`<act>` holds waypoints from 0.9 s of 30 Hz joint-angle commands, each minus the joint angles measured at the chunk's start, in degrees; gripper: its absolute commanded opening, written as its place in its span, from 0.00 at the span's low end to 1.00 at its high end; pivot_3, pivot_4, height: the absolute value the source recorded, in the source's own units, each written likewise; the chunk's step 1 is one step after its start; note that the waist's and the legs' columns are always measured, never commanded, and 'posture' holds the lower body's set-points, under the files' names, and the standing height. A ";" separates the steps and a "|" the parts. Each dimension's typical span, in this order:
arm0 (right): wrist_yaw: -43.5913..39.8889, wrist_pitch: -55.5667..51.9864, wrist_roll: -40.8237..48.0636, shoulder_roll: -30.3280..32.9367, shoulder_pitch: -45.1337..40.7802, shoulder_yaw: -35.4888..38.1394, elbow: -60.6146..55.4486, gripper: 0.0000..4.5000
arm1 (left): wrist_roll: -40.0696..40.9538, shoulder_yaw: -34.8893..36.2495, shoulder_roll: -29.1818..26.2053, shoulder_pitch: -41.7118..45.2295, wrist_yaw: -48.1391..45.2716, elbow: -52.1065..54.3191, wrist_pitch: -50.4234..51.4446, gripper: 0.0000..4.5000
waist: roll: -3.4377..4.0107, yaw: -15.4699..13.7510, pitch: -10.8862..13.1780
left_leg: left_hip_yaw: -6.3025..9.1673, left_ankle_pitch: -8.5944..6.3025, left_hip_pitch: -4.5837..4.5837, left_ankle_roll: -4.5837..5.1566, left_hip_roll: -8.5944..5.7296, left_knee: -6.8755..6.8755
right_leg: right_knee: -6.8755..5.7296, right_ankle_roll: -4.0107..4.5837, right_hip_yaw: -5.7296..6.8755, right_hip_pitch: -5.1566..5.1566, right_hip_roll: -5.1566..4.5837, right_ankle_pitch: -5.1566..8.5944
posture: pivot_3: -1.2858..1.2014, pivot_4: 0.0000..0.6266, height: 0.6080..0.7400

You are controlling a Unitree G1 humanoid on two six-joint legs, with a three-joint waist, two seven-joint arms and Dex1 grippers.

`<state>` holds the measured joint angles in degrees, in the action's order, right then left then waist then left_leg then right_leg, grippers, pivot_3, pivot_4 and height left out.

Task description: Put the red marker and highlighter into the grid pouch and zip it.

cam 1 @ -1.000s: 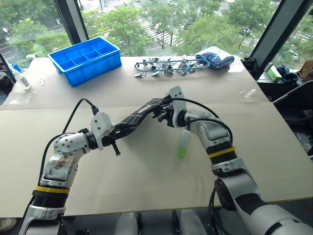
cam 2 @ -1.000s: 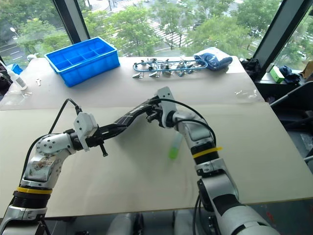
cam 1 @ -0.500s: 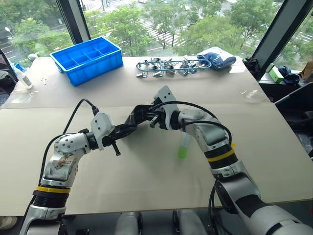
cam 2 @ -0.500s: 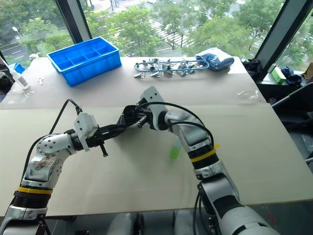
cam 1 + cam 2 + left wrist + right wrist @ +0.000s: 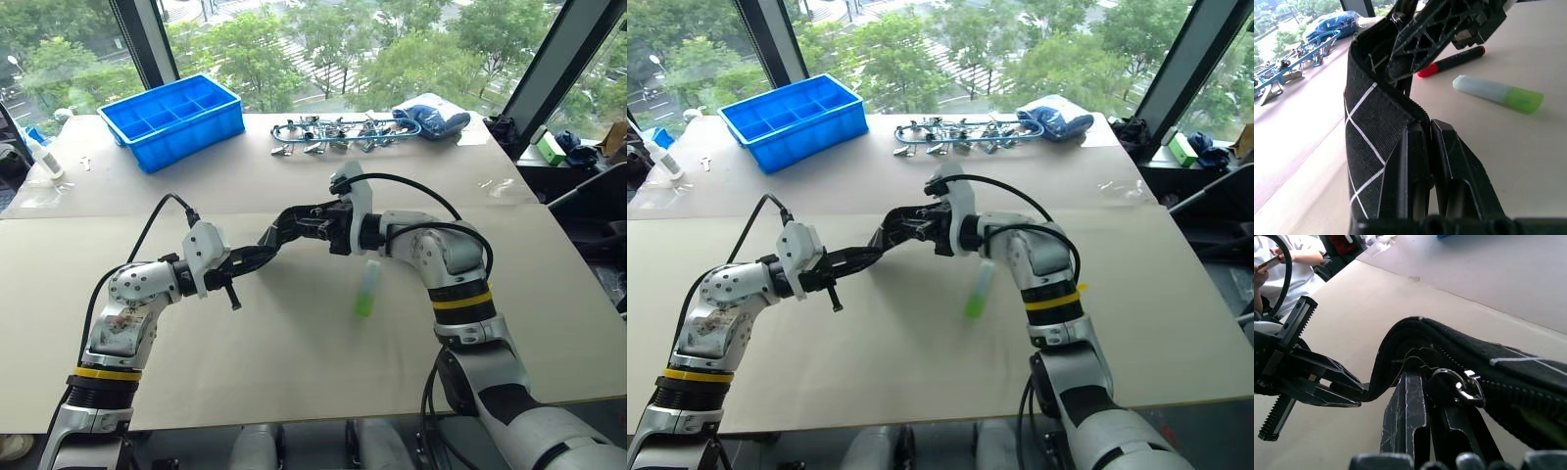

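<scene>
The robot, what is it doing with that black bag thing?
The robot is holding the grid pouch up off the table between both grippers. The left gripper is shut on one end of it. The right gripper is shut at the pouch's zip, right by the metal slider. The highlighter lies on the table, and so does the red marker. Neither pen is in the pouch yet.
</scene>
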<state>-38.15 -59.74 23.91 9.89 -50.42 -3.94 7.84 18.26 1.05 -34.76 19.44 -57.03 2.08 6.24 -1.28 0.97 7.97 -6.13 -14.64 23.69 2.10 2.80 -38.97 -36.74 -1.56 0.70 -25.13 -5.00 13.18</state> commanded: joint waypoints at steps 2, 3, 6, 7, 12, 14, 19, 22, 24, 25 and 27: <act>-5.31 1.43 0.65 4.25 1.72 -4.37 -4.55 0.01 | 0.54 0.77 -0.66 0.87 -0.47 1.08 -0.80 0.00 | 0.00 -0.33 0.00 | 0.01 0.00 0.02 0.00 -0.04 -0.01 | 0.00 -0.01 0.02 0.01 -0.05 0.00 | 0.52 0.24 1.00; -6.22 1.91 0.35 5.04 2.20 -5.62 -4.84 0.01 | 0.53 0.83 -0.71 1.02 -0.54 0.83 -0.85 0.00 | 0.00 -0.34 0.00 | 0.01 -0.01 0.03 0.02 -0.06 -0.01 | 0.01 -0.02 0.04 0.01 -0.07 0.00 | 0.52 0.24 1.00; -6.04 5.21 -1.94 5.62 2.10 -7.89 -3.11 0.01 | 0.50 0.86 -0.75 1.22 -0.56 0.65 -0.89 0.00 | 0.00 -0.18 0.00 | 0.02 -0.03 0.03 0.06 -0.07 -0.02 | 0.03 -0.03 0.02 0.02 -0.07 0.00 | 0.52 0.24 1.00; -5.10 6.26 -2.49 5.15 1.55 -7.44 -1.54 0.01 | 0.49 0.80 -0.70 1.15 -0.45 0.83 -0.82 0.00 | 0.00 -0.02 0.00 | 0.03 -0.03 0.03 0.05 -0.06 -0.02 | 0.02 -0.03 0.03 0.00 -0.05 0.00 | 0.52 0.24 1.00; -3.25 10.47 -4.63 5.24 0.30 -5.49 3.89 0.01 | 0.33 0.47 -0.93 0.18 -0.71 1.66 -0.82 0.00 | 0.00 0.09 0.00 | 0.03 -0.01 0.00 0.03 0.00 -0.01 | 0.02 -0.01 0.00 -0.02 0.03 0.00 | 0.52 0.24 1.00; -3.25 11.27 -4.85 5.70 -0.04 -4.76 5.21 0.01 | 0.05 0.27 -1.26 -0.17 -1.09 1.64 -1.05 0.00 | 0.00 0.02 0.00 | 0.02 -0.01 0.00 0.03 0.00 -0.02 | 0.01 -0.01 0.00 -0.01 0.01 0.00 | 0.52 0.24 1.00; -2.78 11.74 -4.41 5.56 -0.36 -3.05 7.32 0.01 | -2.40 -2.11 -3.13 -2.48 -3.54 1.59 -2.66 0.00 | 0.00 -0.10 0.00 | 0.00 -0.01 0.02 0.03 -0.02 -0.01 | 0.02 -0.02 0.00 0.00 -0.02 0.00 | 0.52 0.24 1.00; -2.30 12.44 -4.75 4.95 -0.21 -2.67 9.31 0.01 | -7.79 -6.29 -6.78 -6.69 -7.16 -0.07 -8.03 0.00 | 0.00 0.08 0.00 | 0.00 -0.02 0.01 0.03 -0.01 0.00 | 0.02 -0.01 0.01 -0.01 0.00 0.00 | 0.52 0.24 1.00; -2.09 12.55 -4.93 4.55 0.49 -3.01 9.23 0.01 | -7.99 -7.35 -6.96 -8.85 -7.52 -0.06 -8.85 0.00 | 0.00 0.29 0.00 | -0.05 -0.02 -0.02 0.03 0.00 0.05 | 0.02 0.00 -0.03 -0.03 0.01 0.00 | 0.52 0.24 1.00; -2.02 12.47 -4.94 4.44 0.80 -3.18 8.94 0.01 | -7.69 -7.40 -6.45 -9.15 -7.03 -0.04 -8.64 0.00 | 0.00 0.22 0.00 | -0.06 -0.02 -0.02 0.03 0.01 0.07 | 0.02 0.01 -0.03 -0.04 0.01 0.01 | 0.52 0.24 1.00; -2.15 11.90 -4.77 4.40 1.35 -3.41 8.01 0.01 | -7.65 -7.60 -5.28 -8.79 -5.90 -0.17 -8.42 0.00 | 0.00 -0.04 0.00 | -0.05 -0.02 0.00 0.03 0.03 0.04 | 0.02 0.01 0.00 -0.04 0.01 0.01 | 0.52 0.24 1.00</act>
<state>-40.26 -49.04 18.73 14.56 -48.68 -8.32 18.46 10.98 -6.03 -40.47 10.38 -63.21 1.39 -1.44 -1.28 0.93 7.98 -6.17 -14.66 23.69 2.13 2.82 -38.95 -36.72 -1.55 0.69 -25.17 -5.01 13.19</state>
